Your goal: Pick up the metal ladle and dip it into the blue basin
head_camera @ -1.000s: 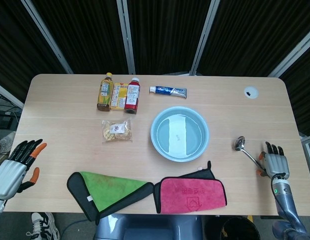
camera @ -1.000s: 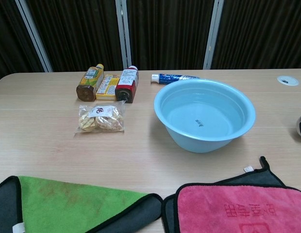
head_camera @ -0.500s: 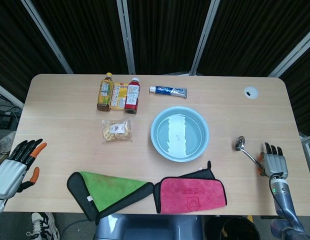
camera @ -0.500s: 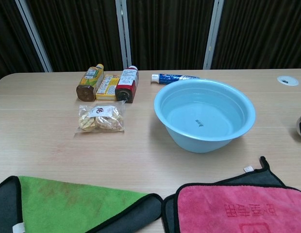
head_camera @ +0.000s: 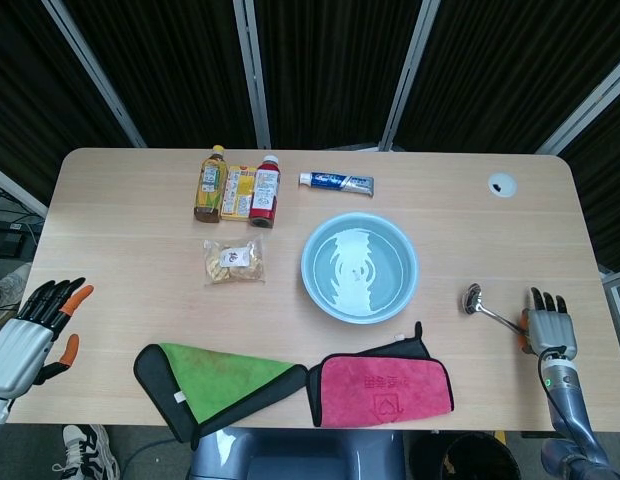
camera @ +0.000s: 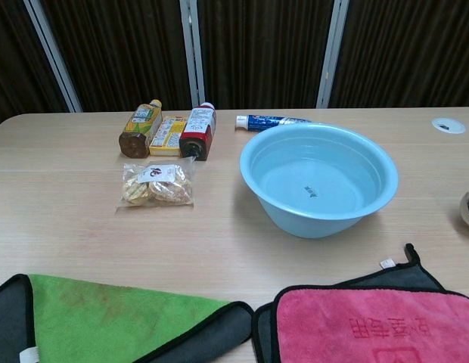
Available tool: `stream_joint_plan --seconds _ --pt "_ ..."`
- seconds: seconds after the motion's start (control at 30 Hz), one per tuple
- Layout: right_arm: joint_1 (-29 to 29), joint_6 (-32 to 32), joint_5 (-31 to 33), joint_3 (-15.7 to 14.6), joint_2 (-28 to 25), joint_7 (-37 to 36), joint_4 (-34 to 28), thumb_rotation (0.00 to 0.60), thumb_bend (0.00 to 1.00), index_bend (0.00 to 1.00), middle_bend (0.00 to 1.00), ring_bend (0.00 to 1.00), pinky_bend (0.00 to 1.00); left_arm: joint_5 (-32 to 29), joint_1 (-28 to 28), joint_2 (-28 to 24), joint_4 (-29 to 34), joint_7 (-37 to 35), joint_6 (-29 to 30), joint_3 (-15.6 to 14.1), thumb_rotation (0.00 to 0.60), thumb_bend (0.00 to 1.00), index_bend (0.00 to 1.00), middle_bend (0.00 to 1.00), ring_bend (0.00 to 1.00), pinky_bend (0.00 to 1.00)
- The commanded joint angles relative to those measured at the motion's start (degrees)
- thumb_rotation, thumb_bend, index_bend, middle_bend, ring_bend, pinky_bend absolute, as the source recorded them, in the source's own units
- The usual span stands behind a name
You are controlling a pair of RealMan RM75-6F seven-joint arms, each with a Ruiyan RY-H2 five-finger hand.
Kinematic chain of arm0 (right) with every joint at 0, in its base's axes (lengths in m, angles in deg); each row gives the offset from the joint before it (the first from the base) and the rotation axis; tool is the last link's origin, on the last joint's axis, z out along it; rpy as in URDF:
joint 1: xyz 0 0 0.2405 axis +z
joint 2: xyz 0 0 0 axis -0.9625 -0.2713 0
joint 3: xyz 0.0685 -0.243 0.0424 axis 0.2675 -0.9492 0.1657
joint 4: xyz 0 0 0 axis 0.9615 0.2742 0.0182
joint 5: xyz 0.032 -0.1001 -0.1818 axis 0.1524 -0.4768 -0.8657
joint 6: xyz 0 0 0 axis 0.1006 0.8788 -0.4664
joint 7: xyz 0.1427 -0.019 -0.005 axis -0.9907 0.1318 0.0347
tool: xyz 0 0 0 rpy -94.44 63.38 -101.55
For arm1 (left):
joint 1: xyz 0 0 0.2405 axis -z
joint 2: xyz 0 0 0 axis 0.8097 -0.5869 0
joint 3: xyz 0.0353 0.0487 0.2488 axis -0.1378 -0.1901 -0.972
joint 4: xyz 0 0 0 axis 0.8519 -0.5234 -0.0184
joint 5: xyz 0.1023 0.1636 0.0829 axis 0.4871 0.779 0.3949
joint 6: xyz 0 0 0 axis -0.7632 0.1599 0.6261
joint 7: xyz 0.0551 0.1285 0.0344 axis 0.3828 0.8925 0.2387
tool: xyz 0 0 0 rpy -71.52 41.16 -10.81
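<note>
Two bottles (head_camera: 209, 184) (head_camera: 264, 190), two cloths (head_camera: 215, 385) (head_camera: 382, 385), one basin (head_camera: 359, 267), one ladle (head_camera: 488, 309).

Bright even overhead light, sharp focus (glare on water).

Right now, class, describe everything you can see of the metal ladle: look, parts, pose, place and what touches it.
The metal ladle is shiny, silver-coloured, with a small round bowl and a thin straight handle. It sits near the table's right edge, right of the blue basin and clear of it. The bowl points toward the basin; the handle runs back to the right hand, which holds its end. In the chest view only the bowl's edge shows. Whether it touches the table is unclear.
</note>
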State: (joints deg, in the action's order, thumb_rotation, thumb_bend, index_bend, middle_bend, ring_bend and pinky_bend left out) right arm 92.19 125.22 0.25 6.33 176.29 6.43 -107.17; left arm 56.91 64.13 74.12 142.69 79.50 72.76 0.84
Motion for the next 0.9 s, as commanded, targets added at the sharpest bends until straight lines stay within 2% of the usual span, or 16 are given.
stream_joint_plan --seconds 0.03,0.47,0.9 --pt "-0.09 0.06 -0.01 -0.05 -0.21 0.24 -0.2 0.6 0.4 0.55 0.0 0.0 0.0 0.01 0.02 0.0 0.01 0.02 -0.03 0.0 0.6 0.63 0.0 0.0 0.0 0.0" --pt "-0.49 0.93 -0.36 0.12 -1.96 -1.67 -1.82 0.6 0.45 0.59 0.0 0.0 0.0 0.04 0.14 0.17 0.09 0.36 -0.25 0.03 0.6 0.63 0.0 0.0 0.0 0.0" --pt "-1.11 1.77 -2.21 -0.32 -3.93 -9.61 -3.04 0.6 0.45 0.62 0.01 0.0 0.0 0.31 0.21 0.31 0.11 0.47 -0.21 -0.04 0.6 0.63 0.0 0.0 0.0 0.0"
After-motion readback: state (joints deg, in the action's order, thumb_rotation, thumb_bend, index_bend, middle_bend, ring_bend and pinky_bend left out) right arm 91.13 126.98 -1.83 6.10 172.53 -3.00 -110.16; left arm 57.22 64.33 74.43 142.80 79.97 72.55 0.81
